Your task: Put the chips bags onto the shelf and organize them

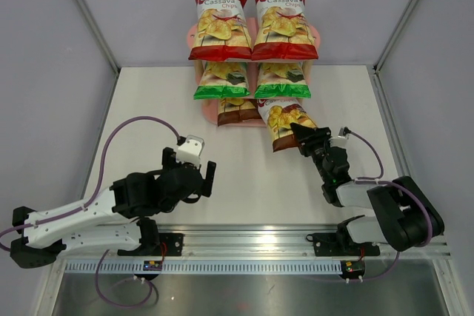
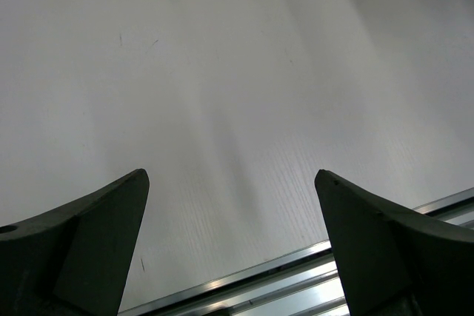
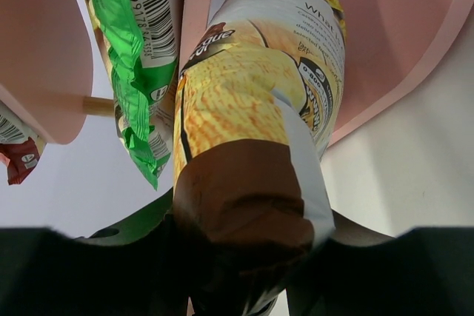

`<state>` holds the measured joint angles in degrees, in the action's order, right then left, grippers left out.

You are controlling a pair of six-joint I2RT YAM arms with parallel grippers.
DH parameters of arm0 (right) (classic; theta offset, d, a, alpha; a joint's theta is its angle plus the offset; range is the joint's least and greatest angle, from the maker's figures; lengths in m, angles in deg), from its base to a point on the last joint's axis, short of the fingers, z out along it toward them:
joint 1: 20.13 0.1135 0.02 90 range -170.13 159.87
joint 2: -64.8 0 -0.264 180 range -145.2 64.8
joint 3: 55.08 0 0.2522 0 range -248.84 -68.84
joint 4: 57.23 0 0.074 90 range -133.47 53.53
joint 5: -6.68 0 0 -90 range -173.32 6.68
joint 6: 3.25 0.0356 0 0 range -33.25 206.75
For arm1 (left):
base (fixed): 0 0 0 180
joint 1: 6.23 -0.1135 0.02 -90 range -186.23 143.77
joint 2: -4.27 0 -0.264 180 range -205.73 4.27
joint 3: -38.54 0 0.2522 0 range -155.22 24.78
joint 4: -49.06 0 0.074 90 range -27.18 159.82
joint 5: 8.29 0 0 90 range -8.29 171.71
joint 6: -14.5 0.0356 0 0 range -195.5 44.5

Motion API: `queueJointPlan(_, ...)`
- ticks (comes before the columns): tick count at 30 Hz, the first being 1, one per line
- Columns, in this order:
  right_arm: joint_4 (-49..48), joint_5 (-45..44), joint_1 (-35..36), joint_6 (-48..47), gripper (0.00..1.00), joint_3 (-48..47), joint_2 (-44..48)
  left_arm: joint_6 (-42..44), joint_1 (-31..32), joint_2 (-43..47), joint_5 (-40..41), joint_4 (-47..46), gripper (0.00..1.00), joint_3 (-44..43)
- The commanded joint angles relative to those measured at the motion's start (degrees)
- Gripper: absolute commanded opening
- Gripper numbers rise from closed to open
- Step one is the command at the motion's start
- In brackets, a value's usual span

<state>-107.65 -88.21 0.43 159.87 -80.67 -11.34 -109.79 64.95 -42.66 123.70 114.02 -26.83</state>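
Top view only: the whole shelf [image 1: 210, 114] stands at the far edge of the desk [image 1: 244, 190]. The left red bag [image 1: 219, 26] and right red bag [image 1: 284, 24] are side by side on the top tier. The left green bag [image 1: 224, 81] and right green bag [image 1: 282, 81] are on the middle tier. The shelved brown bag [image 1: 238, 111] is on the left of the bottom tier.
Right wrist view only: a barcode on the green bag, a pale wooden post [image 3: 100, 105], and pink boards on either side.
Left wrist view only: bare desk, a pink sliver of shelf at the top edge, and a metal rail [image 2: 296, 279] at the near edge.
Edges: walls [image 1: 44, 72] close the desk on the left, right and back.
Open room: bare desk lies between the arms and in front of the shelf.
Right gripper [image 1: 304, 138]: clenched on the dark near end of the held brown bag [image 1: 285, 122].
Held bag: it slants away from the gripper, with its far end at the right of the bottom tier, under the right green bag. Whether it rests on the board, I cannot tell.
Left gripper [image 1: 190, 167]: released, jaws wide with nothing between them, well apart from the shelf.
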Motion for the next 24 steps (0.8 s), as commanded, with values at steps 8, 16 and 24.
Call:
queueJointPlan(8, -17.55, -3.99, -0.43, 2.02, 0.23, -3.01, -8.58, 0.53, -0.07, 0.0, -0.16, -1.01, 0.99, -0.06)
queueJointPlan(16, -25.02, -3.73, -0.52, 4.22, 0.22, -5.48, -17.9, 0.8, -0.07, 0.09, -0.51, -1.19, 0.99, 0.02)
queueJointPlan(24, -25.11, -0.22, 0.45, 4.84, 0.21, -7.94, -20.36, 1.32, -0.07, -0.52, -0.08, -1.45, 0.99, -0.24)
